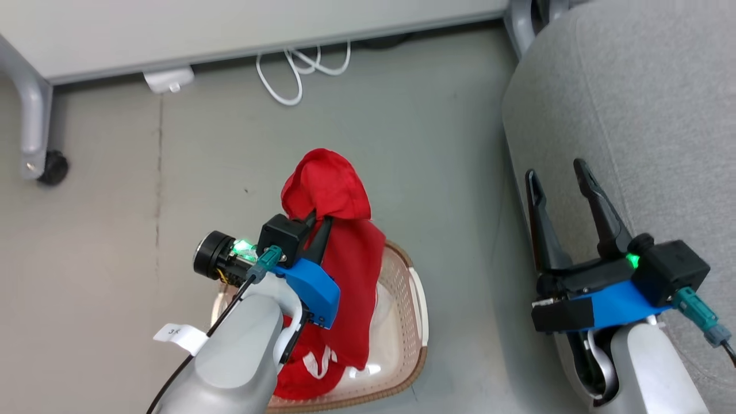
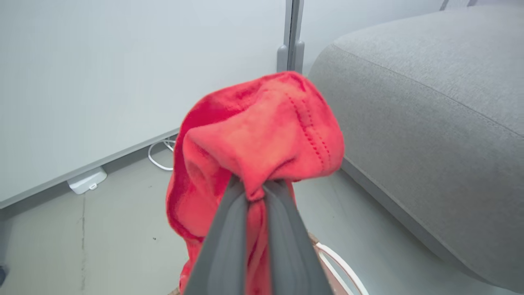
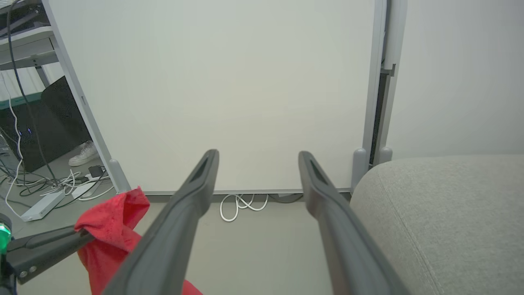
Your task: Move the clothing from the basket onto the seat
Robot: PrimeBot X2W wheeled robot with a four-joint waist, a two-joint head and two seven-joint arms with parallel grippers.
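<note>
A bright red garment of the clothing hangs lifted above the cream basket, its lower end with white trim still trailing inside. My left gripper is shut on a bunched fold of it; in the left wrist view the fingertips pinch the fabric at my left gripper. The light grey seat lies to the right. My right gripper stands open with nothing between its fingers, over the seat's left edge. The right wrist view shows my right gripper, the seat and the red garment.
A pale partition wall runs along the back with a white cable coiled on the floor and a white power block. A castor wheel stands at the far left. A shoe and cables lie past the partition.
</note>
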